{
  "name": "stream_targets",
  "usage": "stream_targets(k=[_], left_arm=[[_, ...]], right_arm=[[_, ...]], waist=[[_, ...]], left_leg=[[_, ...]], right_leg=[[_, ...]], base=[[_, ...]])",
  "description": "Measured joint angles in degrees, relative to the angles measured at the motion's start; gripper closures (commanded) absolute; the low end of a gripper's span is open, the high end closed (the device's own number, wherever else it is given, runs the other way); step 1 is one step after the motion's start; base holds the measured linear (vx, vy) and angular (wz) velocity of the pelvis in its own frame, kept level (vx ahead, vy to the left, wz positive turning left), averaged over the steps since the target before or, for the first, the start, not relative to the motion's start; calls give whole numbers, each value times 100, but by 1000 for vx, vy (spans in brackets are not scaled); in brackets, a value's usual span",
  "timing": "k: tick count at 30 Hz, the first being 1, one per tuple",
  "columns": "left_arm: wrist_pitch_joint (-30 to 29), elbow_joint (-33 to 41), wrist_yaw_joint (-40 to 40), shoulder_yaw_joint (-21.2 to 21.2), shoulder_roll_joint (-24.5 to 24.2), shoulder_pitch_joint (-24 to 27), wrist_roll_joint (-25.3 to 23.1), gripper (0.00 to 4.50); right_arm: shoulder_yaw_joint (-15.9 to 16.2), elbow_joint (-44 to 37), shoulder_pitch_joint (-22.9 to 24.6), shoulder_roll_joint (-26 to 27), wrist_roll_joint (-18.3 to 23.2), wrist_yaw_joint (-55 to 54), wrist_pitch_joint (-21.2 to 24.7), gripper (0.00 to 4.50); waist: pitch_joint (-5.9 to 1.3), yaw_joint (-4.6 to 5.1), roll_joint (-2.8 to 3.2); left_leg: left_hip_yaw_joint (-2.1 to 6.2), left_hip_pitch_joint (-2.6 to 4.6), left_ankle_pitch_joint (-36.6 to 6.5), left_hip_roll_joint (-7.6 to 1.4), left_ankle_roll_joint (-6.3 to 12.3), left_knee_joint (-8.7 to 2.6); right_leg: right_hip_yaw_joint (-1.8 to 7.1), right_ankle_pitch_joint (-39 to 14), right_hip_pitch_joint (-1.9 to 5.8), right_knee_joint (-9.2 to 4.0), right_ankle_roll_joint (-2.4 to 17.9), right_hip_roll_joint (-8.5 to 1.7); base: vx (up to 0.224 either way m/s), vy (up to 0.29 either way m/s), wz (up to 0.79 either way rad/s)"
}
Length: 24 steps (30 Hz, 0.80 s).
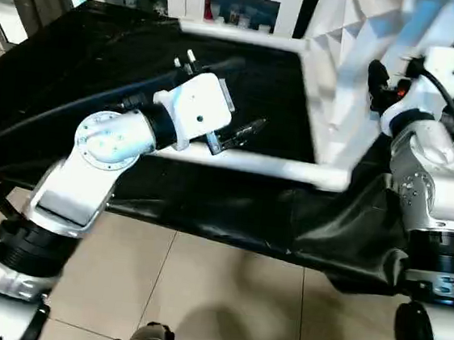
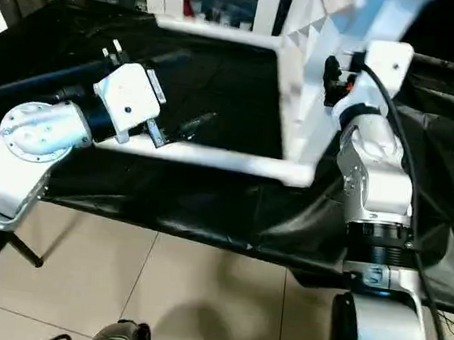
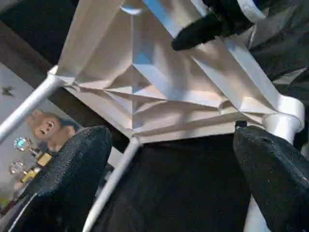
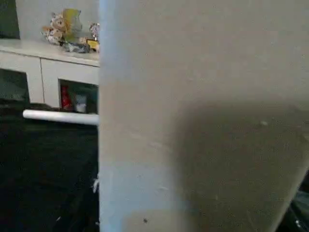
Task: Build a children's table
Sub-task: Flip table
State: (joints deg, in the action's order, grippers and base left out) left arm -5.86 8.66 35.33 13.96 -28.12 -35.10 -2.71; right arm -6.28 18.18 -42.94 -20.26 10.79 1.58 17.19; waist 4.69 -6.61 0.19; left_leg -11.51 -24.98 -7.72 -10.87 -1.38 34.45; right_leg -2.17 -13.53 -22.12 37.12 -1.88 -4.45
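Observation:
The children's table top [image 1: 341, 85] stands tilted up on its edge on the black-covered work table, its ribbed underside [image 3: 145, 82] facing my left arm. Three white legs sit in its corner sockets and point left: a near leg [image 1: 276, 167] and two far legs [image 1: 241, 35]. My right gripper [image 1: 376, 76] is shut on the top's panel, which looms close as a white surface [image 4: 193, 121] in the right wrist view. Just above the near leg, my left gripper [image 1: 247, 130] is open, its black fingers [image 3: 72, 169] wide apart and holding nothing.
Black cloth [image 1: 101, 51] covers the work table, and it sags over the front edge [image 1: 205, 224] above a tiled floor [image 1: 221, 299]. White cabinets [image 1: 229, 0] with small items line the back. A black cable [image 1: 54, 115] runs beside my left arm.

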Motion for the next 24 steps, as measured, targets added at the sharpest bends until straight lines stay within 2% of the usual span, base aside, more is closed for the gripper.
stream_targets(k=[8, 9, 12, 14, 17, 21, 24], left_arm=[[132, 82, 59, -8, -6, -318, -54, 0], [217, 109, 78, -8, -12, -377, -53, 0], [503, 219, 56, -65, -28, -669, -122, 0], [687, 230, -92, -89, -49, -857, -295, 0], [949, 111, -495, -245, -136, -1053, -692, 0], [1281, -222, -960, -412, -235, -1283, -1115, 0], [1464, -416, -1113, -447, -264, -1448, -1289, 0]], right_arm=[[64, -48, -15, -38, -78, 58, 91, 255], [120, -59, -12, -66, -121, 155, 90, 199], [303, -155, 92, -80, -298, 314, 26, 182], [462, -217, 162, -58, -427, 341, -42, 162], [607, -192, 302, -26, -621, 298, -153, 162], [626, 3, 525, 120, -691, 202, -227, 162], [626, 143, 570, 182, -716, 130, -241, 162]], waist=[[-1, 9, 0], [-1, 15, -1], [-14, 24, -21], [-21, 66, -33], [-29, 102, -46], [-49, 114, -82], [-49, 115, -83]], left_leg=[[-2, -2, 7, -1, 11, 1], [-3, -2, 7, -1, 12, 2], [-4, 1, 7, -4, 12, 2], [-4, 4, 7, -5, 12, 2], [-3, 7, 9, -6, 10, 6], [-1, 6, 12, -6, 6, 13], [-1, 3, 12, -6, 6, 24]], right_leg=[[2, 3, -4, 4, 1, 0], [2, 3, -4, 4, 1, 0], [2, 3, -3, 5, 1, 2], [3, 3, -3, 8, 1, 3], [4, 5, -2, 15, 3, 3], [3, 14, 0, 17, 6, 3], [7, 28, 0, 16, 3, 2]], base=[[0, 0, 0], [0, 0, 0], [0, 0, 0], [0, 0, 0], [0, 0, 0], [0, 0, 0], [0, 0, 0]])
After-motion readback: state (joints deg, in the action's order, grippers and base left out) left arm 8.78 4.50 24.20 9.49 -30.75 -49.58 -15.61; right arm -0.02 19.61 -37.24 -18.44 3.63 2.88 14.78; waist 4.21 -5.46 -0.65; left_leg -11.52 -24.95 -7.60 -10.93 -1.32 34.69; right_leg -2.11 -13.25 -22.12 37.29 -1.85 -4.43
